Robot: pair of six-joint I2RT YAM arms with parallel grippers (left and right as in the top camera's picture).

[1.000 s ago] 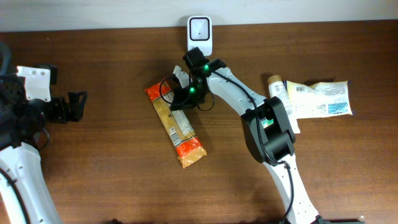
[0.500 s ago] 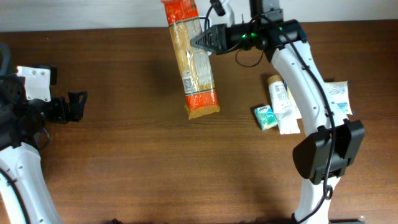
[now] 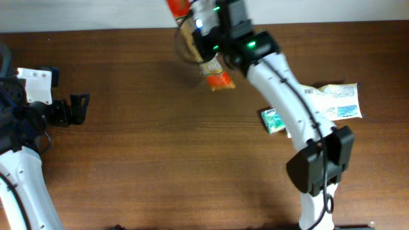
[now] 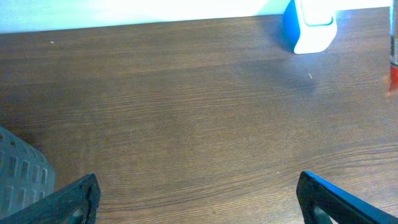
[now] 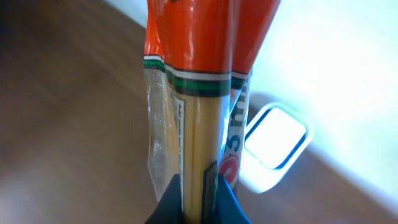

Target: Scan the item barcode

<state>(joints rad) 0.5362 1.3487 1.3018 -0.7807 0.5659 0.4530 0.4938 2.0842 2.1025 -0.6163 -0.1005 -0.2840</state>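
The item is a long clear packet of spaghetti [image 3: 206, 59] with orange-red ends. My right gripper [image 3: 209, 33] holds it in the air over the table's back edge. In the right wrist view my right gripper [image 5: 199, 194] is shut on the packet [image 5: 200, 106], seen edge-on, and the white, blue-rimmed scanner [image 5: 275, 138] is just beyond it. From overhead the arm and packet hide the scanner. The left wrist view shows the scanner [image 4: 310, 27] at the back and a red sliver of the packet [image 4: 393, 73] at the right edge. My left gripper [image 3: 80, 108] is open and empty at the far left.
A small green box [image 3: 273, 119] lies left of the right arm and a white pouch with blue print [image 3: 333, 102] right of it. A grey mesh object [image 4: 22, 180] shows at the lower left of the left wrist view. The table's back edge meets a white wall.
The right arm picked the spaghetti packet up off the table, raised it, and has now turned and carried it over the scanner's place at the back edge. The left arm has not moved.
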